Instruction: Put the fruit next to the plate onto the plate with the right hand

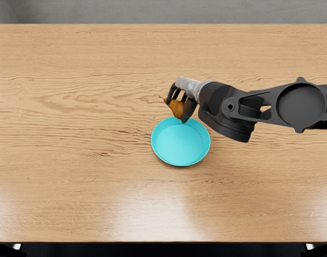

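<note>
Fingers (187, 108) of the right hand (184, 97) curl down around a small brown-orange fruit (177, 108) in the head view. They are closed on it from both sides, so that only its middle and one pointed end show between them. Dark fingers press the fruit on its left and right flanks, and the grip looks snug. Whether the fruit hangs clear of the table (72, 107) or touches the wood under the fingers cannot be told from this angle.

Just below the fingertips, toward the table's near edge, lies a round turquoise plate (177, 150). The tip of the lowest finger meets its far rim in the picture. The plate's shallow inside shows plain turquoise from rim to rim. The fruit is not yet on it, sitting within the fingers just beyond that far rim.

Behind the fingers, the right arm (260, 107) runs off grey and black to the right edge of the picture, with a large round joint (302, 104) near that edge.

Wood-grain tabletop spreads on all sides of the fingers, widest to their left, with a soft glare on the boards nearer than the plate. Well behind the fingers, past the table's far edge, runs a grey strip of background (163, 10).
</note>
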